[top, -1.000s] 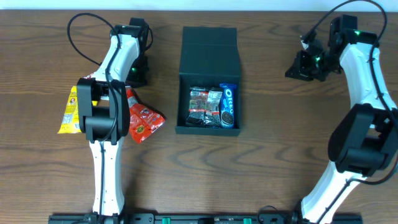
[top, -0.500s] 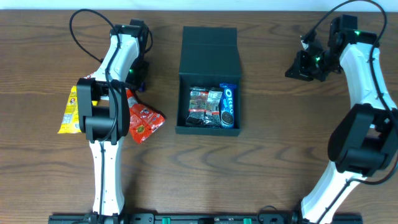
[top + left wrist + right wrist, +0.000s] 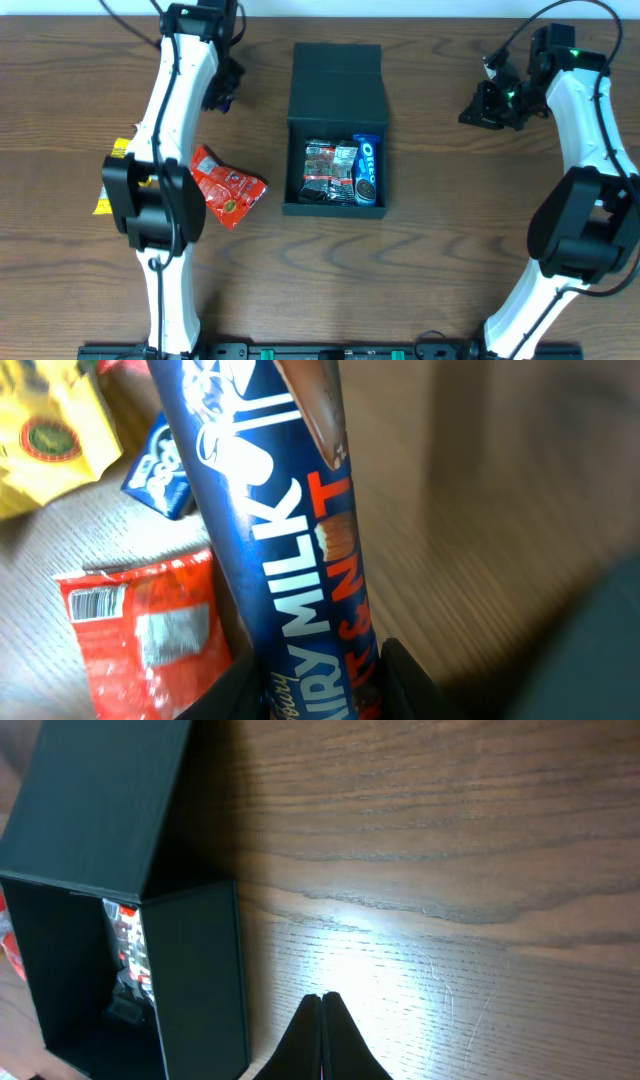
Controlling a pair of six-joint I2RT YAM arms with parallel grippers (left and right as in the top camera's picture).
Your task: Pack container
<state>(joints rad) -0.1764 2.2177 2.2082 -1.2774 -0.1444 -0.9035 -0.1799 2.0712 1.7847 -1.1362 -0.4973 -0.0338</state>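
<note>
The black container (image 3: pixel 335 205) stands open at the table's middle, its flap lid (image 3: pixel 337 72) lying back. Inside are dark snack packets (image 3: pixel 328 170) and a blue Oreo pack (image 3: pixel 367 170). My left gripper (image 3: pixel 222 97) is raised over the far left of the table, shut on a long blue Dairy Milk chocolate bar (image 3: pixel 270 510), which runs up between the jaws (image 3: pixel 320 682). My right gripper (image 3: pixel 478 108) hovers far right of the container, shut and holding nothing (image 3: pixel 322 998). The right wrist view shows the container (image 3: pixel 195 970) at left.
A red snack packet (image 3: pixel 228 188) lies left of the container, also seen below the held bar (image 3: pixel 140 630). A yellow packet (image 3: pixel 108 185) lies further left, partly under my left arm. A small blue packet (image 3: pixel 160 465) lies beside the yellow packet (image 3: pixel 45 430).
My left gripper closed on the chocolate bar and lifted it from beside the red packet toward the far edge. The right arm stayed still.
</note>
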